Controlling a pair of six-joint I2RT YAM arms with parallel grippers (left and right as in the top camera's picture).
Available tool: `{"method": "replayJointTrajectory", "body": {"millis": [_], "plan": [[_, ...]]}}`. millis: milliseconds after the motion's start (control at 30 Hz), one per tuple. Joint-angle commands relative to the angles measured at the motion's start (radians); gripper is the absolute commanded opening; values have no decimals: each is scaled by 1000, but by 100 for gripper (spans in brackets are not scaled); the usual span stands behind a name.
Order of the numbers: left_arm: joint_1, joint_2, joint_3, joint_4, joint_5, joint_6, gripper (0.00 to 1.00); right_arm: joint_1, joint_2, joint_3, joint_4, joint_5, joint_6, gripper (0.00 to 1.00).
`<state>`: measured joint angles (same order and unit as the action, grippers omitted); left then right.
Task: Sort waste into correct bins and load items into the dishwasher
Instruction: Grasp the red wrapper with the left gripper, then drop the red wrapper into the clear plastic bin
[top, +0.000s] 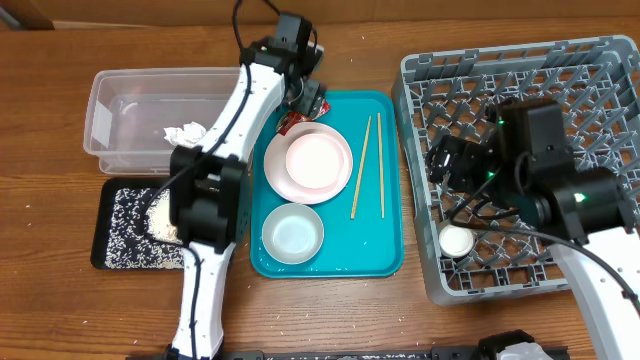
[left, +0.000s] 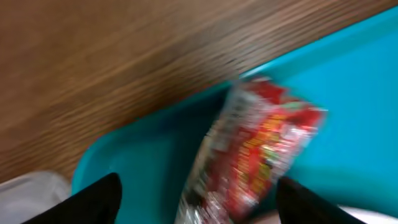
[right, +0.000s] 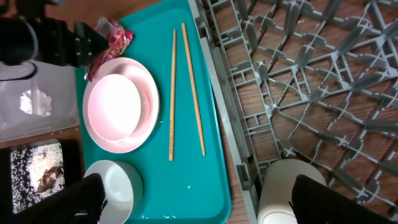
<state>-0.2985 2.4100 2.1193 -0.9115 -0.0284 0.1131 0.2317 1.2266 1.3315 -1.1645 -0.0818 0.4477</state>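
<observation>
The red snack wrapper (top: 291, 123) lies at the teal tray's far left corner. In the blurred left wrist view the wrapper (left: 261, 149) sits between the spread fingers of my left gripper (left: 200, 202), which is open; in the overhead view the left gripper (top: 306, 101) is just above it. The pink plate (top: 308, 163), white bowl (top: 293, 232) and chopsticks (top: 366, 165) lie on the teal tray. The white cup (top: 457, 241) stands in the grey rack (top: 500, 55). My right gripper (top: 447, 160) is open and empty over the rack's left side, cup (right: 289, 193) below it.
The teal tray (top: 385, 245) sits mid-table. The clear tub (top: 120, 95) at back left holds the white tissue (top: 185, 132). The black tray (top: 115, 235) in front of it holds rice scraps (top: 160, 215). A few grains lie on the teal tray (right: 186, 186).
</observation>
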Motion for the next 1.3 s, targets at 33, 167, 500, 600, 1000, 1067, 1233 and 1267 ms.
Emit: {"method": "replayJointTrajectory", "body": {"millis": [33,167,500,600,1000,1067,1233,1267], "plan": [[21,42,2,19,-31,29,71,5,29,15,-4,-3,-3,96],[19,42,5,6,-24,29,30,5,31,15,4,-2,-7,96],[64,-110,216,-161,159,-126,4,5,29,15,0,-2,-7,96],[97,-195,259,-239,151,-193,4,5,29,15,-3,-2,-7,96],[385,-246,177,-524,93,-401,73,5,24,15,-2,-3,-7,92],[393,-256,184,-541,87,-373,73,5,17,15,4,-3,-9,92],[371,-358,189,-563,88,-339,74,5,-5,15,3,-3,-11,93],[358,-391,189,-573,86,-329,75,5,-9,15,3,-3,-15,93]]}}
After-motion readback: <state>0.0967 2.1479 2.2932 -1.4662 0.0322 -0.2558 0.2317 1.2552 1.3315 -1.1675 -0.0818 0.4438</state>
